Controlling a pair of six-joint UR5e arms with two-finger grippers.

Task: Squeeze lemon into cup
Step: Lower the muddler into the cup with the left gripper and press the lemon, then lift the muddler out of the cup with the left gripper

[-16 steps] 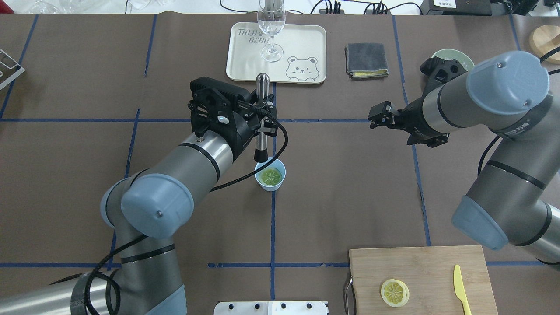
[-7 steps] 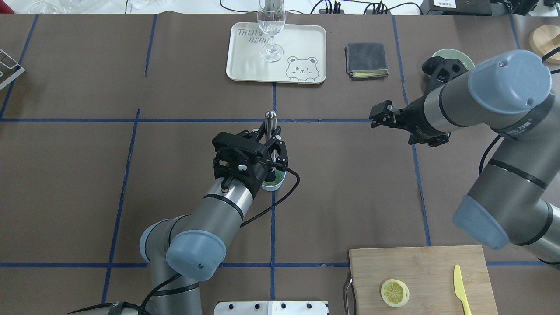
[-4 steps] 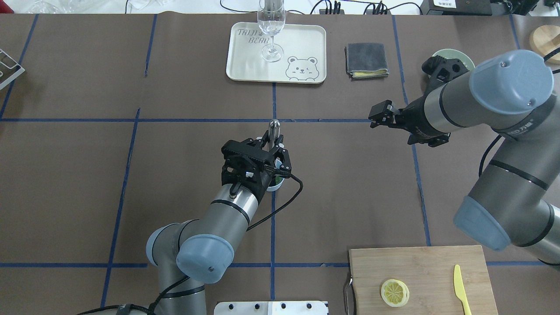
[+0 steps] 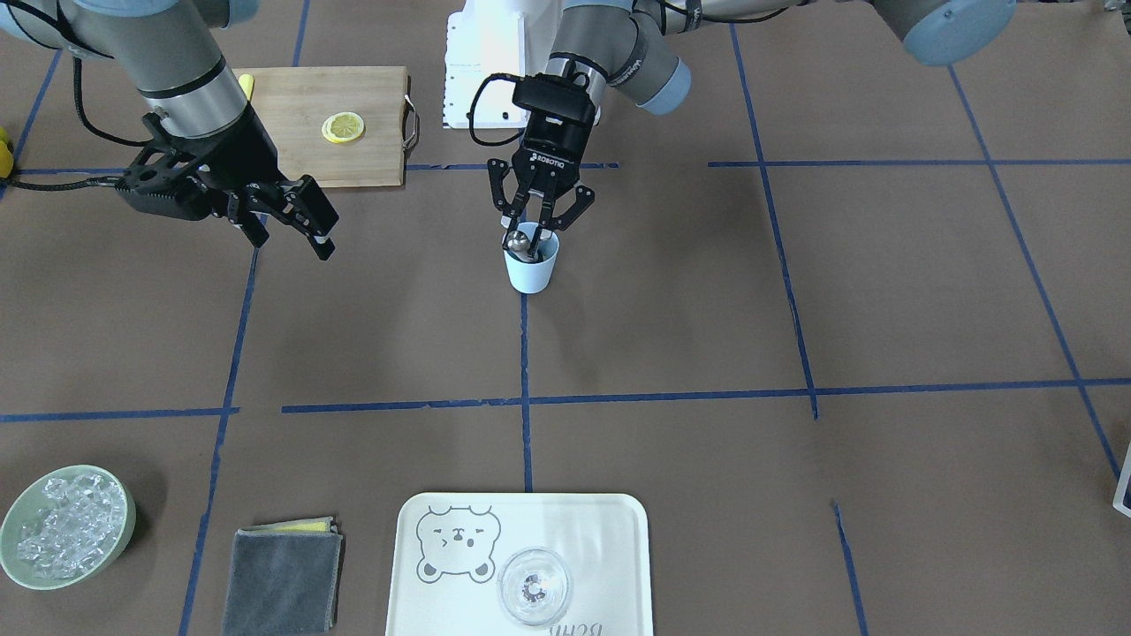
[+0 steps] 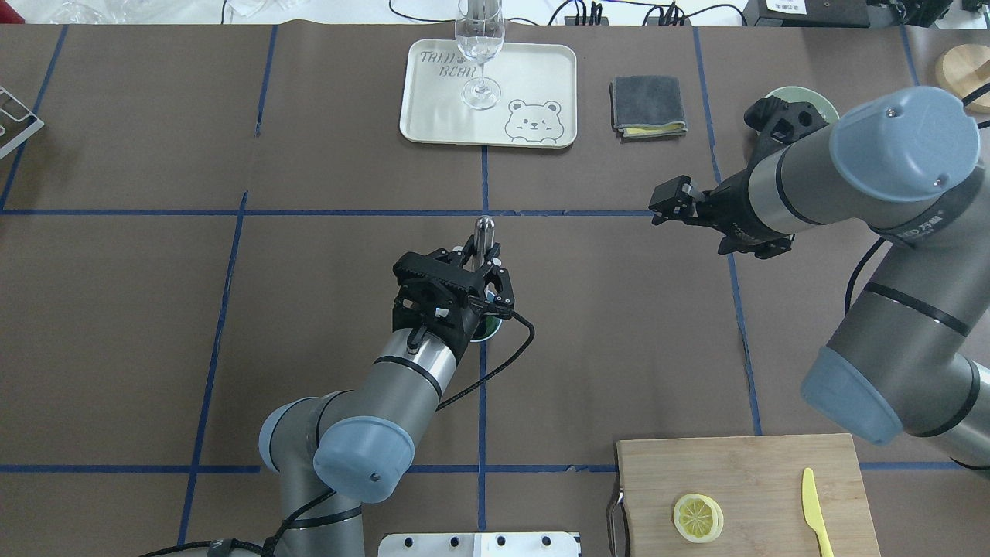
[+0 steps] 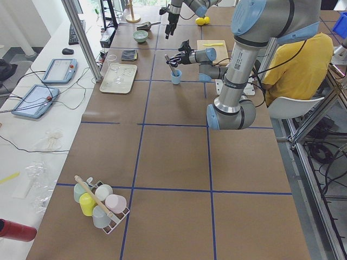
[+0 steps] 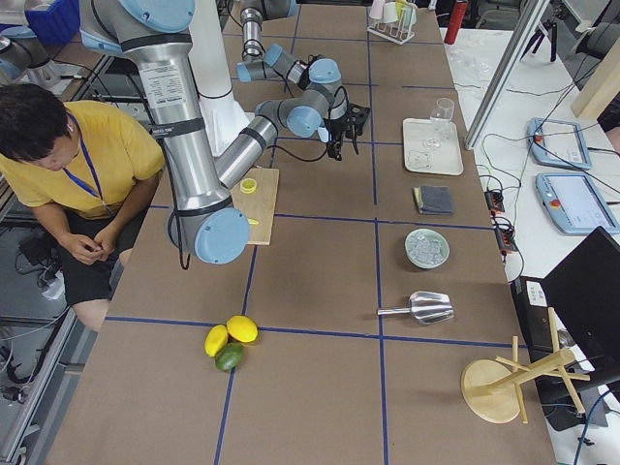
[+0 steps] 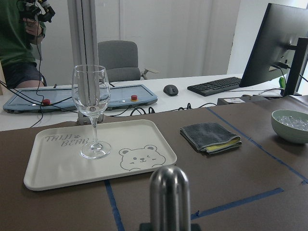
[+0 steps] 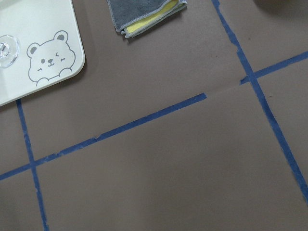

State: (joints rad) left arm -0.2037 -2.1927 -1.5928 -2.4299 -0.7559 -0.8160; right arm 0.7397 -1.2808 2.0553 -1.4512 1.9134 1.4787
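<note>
The light-blue cup (image 4: 533,272) stands at the table's middle. My left gripper (image 4: 533,231) is right above it, shut on a metal muddler (image 4: 519,241) that leans down into the cup's mouth. In the overhead view the left gripper (image 5: 483,264) and wrist cover nearly all of the cup, and the muddler's rounded top (image 5: 484,227) sticks out beyond the fingers. Whatever lies inside the cup is hidden. A yellow lemon slice (image 5: 698,517) lies on the wooden cutting board (image 5: 773,472). My right gripper (image 4: 296,221) hangs open and empty above the table, well apart from the cup.
A cream bear tray (image 5: 541,93) with a wine glass (image 5: 479,46) sits at the far side. A folded grey cloth (image 5: 648,107) and a green bowl of ice (image 4: 66,526) lie to its right. A yellow plastic knife (image 5: 816,510) lies on the board.
My left gripper shifted the muddler a little above the cup and lowered its end into the cup, covering the slice inside. The right arm stayed still.
</note>
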